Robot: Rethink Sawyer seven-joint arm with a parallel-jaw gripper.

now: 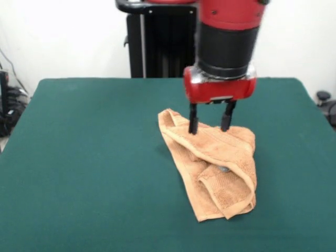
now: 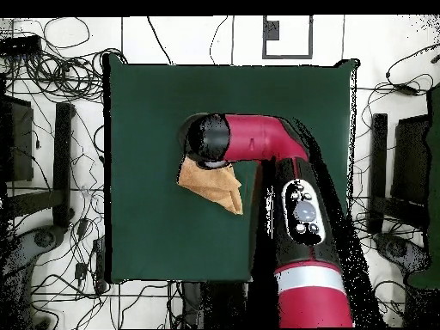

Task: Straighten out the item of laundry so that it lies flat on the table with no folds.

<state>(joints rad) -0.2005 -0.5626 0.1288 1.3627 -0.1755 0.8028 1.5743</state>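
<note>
The orange-tan terry towel (image 1: 212, 168) is found crumpled and folded right of centre on the green table (image 1: 89, 157). The gripper (image 1: 210, 124) is spread open, tips above the towel. Soft, light, limp cloth is judged; a free corner should be taken.

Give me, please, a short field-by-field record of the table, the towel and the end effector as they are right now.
surface: dark green table
item: orange-tan towel, right of the table's centre in the front view
towel state: crumpled, with folds overlapping; not flat
end effector: open, fingers pointing down above the towel
contact: none; fingertips above the cloth, not gripping it
overhead view: arm covers part of the towel
task status: straightening not yet done
</note>
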